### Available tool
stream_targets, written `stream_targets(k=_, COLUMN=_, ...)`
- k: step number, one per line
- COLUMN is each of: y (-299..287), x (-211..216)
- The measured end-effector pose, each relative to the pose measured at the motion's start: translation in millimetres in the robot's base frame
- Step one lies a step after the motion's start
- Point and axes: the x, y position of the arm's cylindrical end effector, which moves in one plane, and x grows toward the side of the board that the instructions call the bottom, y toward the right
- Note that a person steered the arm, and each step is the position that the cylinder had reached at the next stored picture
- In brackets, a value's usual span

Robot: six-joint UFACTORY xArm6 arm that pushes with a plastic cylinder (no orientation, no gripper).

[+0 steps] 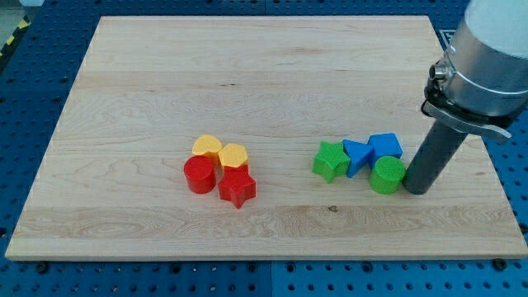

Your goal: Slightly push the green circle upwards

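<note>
The green circle [387, 175] lies on the wooden board [264, 99] at the view's right. My tip [415, 190] rests on the board just to the right of it and slightly lower, very close or touching. A blue cube [385, 148] sits directly above the green circle. A blue triangle [356, 155] is at its upper left. A green star [330, 160] is further left.
A second cluster sits left of centre: a yellow heart [207, 147], a yellow hexagon [233, 155], a red cylinder [200, 175] and a red star [238, 188]. The arm's grey body [493, 58] rises at the view's upper right. The board's right edge is near my tip.
</note>
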Motion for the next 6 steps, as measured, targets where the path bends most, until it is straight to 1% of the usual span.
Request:
stream_targets(k=1, y=6, x=16)
stream_targets(k=2, y=-17, x=37)
stream_targets(k=3, y=-48, x=38)
stream_targets(k=4, y=-48, x=19)
stream_targets(k=5, y=-38, x=11)
stream_targets(k=6, y=-33, x=25)
